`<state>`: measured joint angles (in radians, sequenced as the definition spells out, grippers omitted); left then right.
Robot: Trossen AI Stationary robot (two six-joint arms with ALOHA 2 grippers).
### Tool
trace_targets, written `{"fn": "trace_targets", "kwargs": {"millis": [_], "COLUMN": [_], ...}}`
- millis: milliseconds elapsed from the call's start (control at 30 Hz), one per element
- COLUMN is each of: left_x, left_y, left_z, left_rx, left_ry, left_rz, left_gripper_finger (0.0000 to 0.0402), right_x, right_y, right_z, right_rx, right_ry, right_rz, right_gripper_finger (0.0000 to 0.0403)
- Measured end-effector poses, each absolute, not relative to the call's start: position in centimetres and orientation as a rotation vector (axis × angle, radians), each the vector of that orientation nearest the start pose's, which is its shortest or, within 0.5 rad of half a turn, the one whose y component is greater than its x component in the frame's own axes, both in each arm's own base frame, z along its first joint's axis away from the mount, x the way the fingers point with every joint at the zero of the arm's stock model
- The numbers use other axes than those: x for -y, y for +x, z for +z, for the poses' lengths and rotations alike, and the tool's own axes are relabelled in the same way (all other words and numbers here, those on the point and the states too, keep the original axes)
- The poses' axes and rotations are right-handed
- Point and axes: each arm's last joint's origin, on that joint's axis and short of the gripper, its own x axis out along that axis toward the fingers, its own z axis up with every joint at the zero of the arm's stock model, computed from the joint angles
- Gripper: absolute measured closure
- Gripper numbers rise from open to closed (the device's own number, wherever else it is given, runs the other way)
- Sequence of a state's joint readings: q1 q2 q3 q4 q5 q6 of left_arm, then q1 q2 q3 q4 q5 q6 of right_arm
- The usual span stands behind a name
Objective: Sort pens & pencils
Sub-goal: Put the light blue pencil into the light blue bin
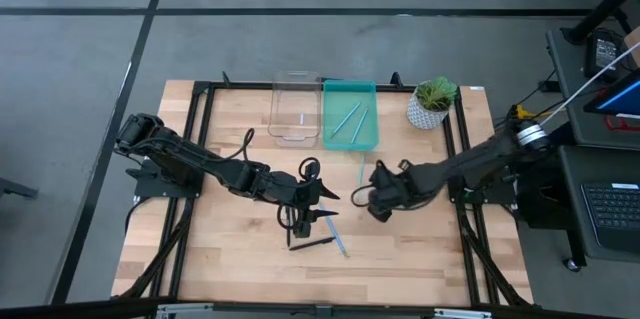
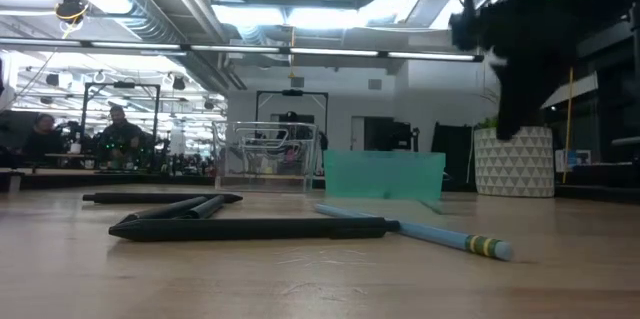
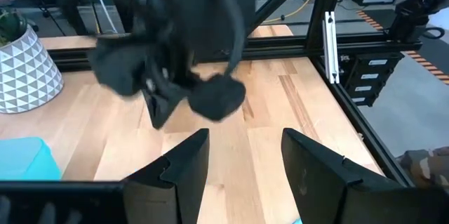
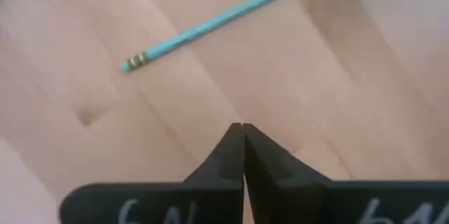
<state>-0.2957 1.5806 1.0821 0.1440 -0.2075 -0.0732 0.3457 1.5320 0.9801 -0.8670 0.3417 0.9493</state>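
Left end effector [image 1: 303, 217]: positioned over the pens at mid-surface, fingers [image 3: 184, 164] partly open, nothing held. Right end effector [image 1: 378, 202]: fingers pressed together, empty, set above bare surface [image 1: 230, 259]. Black pens [image 2: 250, 227]: laid on the surface beside a teal pencil [image 2: 420, 231]. Teal tray [image 1: 350, 119]: two pencils contained. Clear tray [image 1: 294, 109]: placed just beside it.

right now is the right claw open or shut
Shut: in the right wrist view the right claw's fingertips meet with no gap, holding nothing.
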Motion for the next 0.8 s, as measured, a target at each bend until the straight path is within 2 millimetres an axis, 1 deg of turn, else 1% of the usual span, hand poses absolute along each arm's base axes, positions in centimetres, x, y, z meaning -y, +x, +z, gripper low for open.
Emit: {"fn": "trace_targets", "kwargs": {"millis": [67, 133, 200, 267, 400, 500, 567, 633, 733, 800], "left_x": [9.8, 9.8, 9.8, 9.8, 9.8, 9.8, 9.8, 9.8, 9.8, 9.8], "left_y": [34.3, 34.3, 34.3, 34.3, 34.3, 34.3, 34.3, 34.3, 34.3, 34.3], "left_z": [27.0, 27.0, 27.0, 27.0, 27.0, 27.0, 27.0, 27.0, 27.0, 27.0], "left_rx": [-0.346, -0.346, -0.346, -0.346, -0.346, -0.346, -0.346, -0.346, -0.346, -0.345], "left_ry": [0.014, 0.013, 0.013, 0.013, 0.013, 0.013, 0.013, 0.013, 0.013, 0.015], "left_rz": [-0.078, -0.079, -0.079, -0.081, -0.081, -0.081, -0.081, -0.081, -0.081, -0.076], "left_gripper_finger": [0.0228, 0.0228, 0.0228, 0.0228, 0.0228, 0.0228, 0.0228, 0.0228, 0.0228, 0.0228], "right_x": [-8.9, -9.5, -9.8, -9.8, -10.3, -10.0, -9.4, -8.7, -7.7, -7.2], "right_y": [24.6, 24.1, 23.8, 23.8, 24.3, 24.2, 23.7, 23.1, 22.7, 22.9], "right_z": [20.2, 20.3, 20.1, 19.5, 17.3, 15.2, 13.6, 12.4, 11.1, 10.6], "right_rx": [-1.133, -1.093, -1.038, -0.943, -0.66, -0.523, -0.456, -0.401, -0.354, -0.344], "right_ry": [0.331, 0.318, 0.289, 0.256, 0.259, 0.294, 0.293, 0.286, 0.256, 0.235], "right_rz": [-0.608, -0.622, -0.643, -0.669, -0.652, -0.567, -0.548, -0.549, -0.602, -0.647], "right_gripper_finger": [0.04, 0.04, 0.0399, 0.0399, 0.0399, 0.04, 0.04, 0.0401, 0.0401, 0.0401]}}
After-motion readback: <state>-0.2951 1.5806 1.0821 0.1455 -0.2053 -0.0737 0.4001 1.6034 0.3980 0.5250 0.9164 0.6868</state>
